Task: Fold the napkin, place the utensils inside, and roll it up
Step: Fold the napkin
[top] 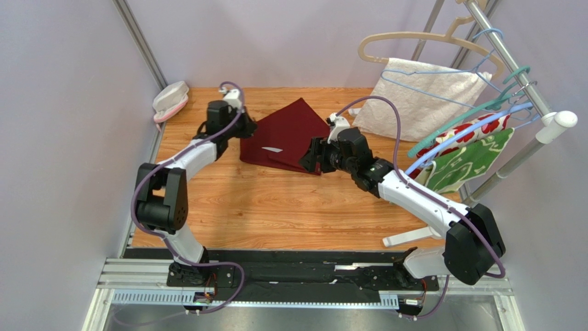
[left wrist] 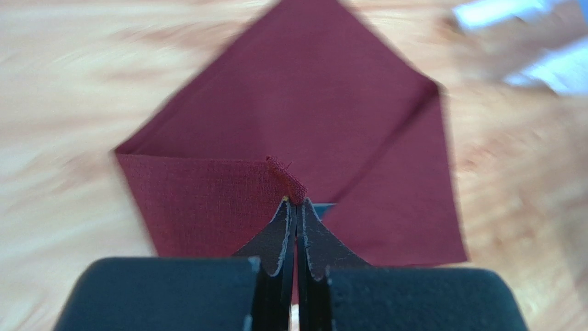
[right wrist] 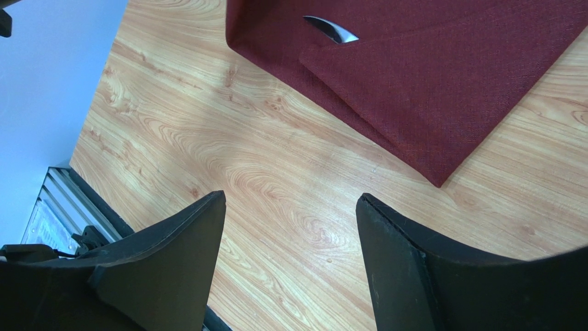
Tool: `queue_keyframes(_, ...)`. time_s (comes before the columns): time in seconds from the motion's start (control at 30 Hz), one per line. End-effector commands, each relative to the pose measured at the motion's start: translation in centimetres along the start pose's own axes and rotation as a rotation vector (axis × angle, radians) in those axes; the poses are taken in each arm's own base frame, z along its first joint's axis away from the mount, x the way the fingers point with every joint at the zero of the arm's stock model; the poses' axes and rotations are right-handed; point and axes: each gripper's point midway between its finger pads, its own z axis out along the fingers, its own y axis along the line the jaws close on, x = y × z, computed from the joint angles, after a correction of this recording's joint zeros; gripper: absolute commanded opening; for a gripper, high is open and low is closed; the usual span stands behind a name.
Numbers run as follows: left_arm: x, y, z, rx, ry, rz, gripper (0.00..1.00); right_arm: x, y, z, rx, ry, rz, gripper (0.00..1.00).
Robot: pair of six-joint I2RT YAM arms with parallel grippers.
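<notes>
Lab booth: plain walls (top: 62,103), aluminium rail (top: 131,279)

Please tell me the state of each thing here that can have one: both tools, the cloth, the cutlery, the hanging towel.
left tool: shut on a corner of the napkin.
right tool: open, holding nothing.
napkin: folded over, not yet rolled.
silvery utensil: mostly covered by a napkin flap, only its tip shows.
white towel: hanging up.

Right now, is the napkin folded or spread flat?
Folded. The napkin shows a flap layered over itself, a silvery utensil tip pokes from under it, and the left gripper pinches one corner.
</notes>
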Motion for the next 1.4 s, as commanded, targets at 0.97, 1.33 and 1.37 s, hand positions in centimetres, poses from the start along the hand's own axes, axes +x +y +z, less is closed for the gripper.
queue_keyframes(0.97, 14.8, -18.9, 5.7, 0.305, 0.275, 0.750, 0.00, -0.8, -1.0, -2.6, 0.046, -0.083, 0.008, 0.73)
queue_keyframes(1.33, 15.6, -20.2, 5.4, 0.331, 0.231, 0.700, 0.00, -0.7, -1.4, -2.9, 0.069, -0.089, 0.011, 0.73)
queue_keyframes(1.37, 15.6, -20.3, 5.3, 0.334, 0.227, 0.693, 0.00, -0.7, -1.4, -3.0, 0.069, -0.091, 0.011, 0.73)
